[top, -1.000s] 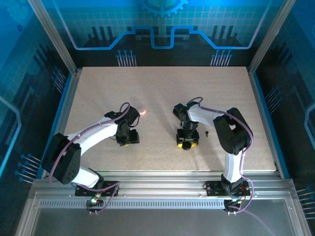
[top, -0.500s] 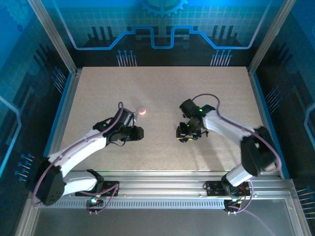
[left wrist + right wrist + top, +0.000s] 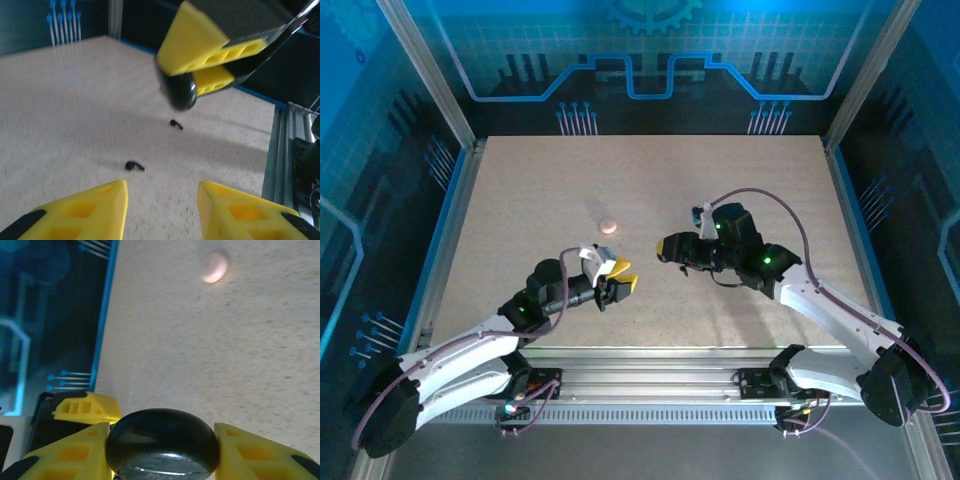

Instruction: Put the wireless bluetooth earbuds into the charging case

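Observation:
My right gripper (image 3: 162,452) is shut on a round, glossy black charging case (image 3: 162,442) and holds it above the table. In the left wrist view the same case (image 3: 180,90) hangs between the right gripper's yellow fingers (image 3: 210,55). Two black earbuds lie on the table below it, one nearer (image 3: 134,165) and one farther (image 3: 175,123). My left gripper (image 3: 162,210) is open with nothing between its fingers and faces them. From above, the left gripper (image 3: 623,281) and the right gripper (image 3: 663,247) point at each other, a short gap apart.
A round pink case (image 3: 608,225) lies on the speckled table (image 3: 520,190) behind the left gripper, also seen in the right wrist view (image 3: 215,266). Metal rails (image 3: 650,360) run along the near edge. Blue walls enclose the table.
Both arms have risen and turned inward. The right gripper closed on the black case and carried it up and left. The left gripper swung right and now faces it.

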Action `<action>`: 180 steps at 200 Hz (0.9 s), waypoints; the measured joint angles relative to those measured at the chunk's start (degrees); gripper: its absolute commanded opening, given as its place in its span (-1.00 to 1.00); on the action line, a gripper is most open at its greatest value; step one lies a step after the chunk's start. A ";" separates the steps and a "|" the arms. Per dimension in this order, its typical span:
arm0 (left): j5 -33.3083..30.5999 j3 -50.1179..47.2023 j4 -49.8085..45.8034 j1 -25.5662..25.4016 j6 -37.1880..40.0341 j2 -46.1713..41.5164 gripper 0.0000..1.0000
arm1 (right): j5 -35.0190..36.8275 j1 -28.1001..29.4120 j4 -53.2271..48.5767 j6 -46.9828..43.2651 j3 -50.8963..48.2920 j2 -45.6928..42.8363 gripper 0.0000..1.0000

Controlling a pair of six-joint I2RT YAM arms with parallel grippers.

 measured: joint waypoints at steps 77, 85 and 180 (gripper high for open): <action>-0.22 -0.24 15.82 -4.02 2.29 7.98 -0.14 | 2.27 5.75 10.03 4.68 -2.60 -0.46 -0.09; -1.05 -0.33 16.83 -4.13 2.25 8.35 -0.14 | 2.91 5.90 10.43 4.90 -2.60 -0.44 -0.08; -9.07 -0.39 21.09 -4.96 -0.50 8.55 -0.16 | 3.80 8.39 13.05 5.77 -3.02 -0.44 -0.09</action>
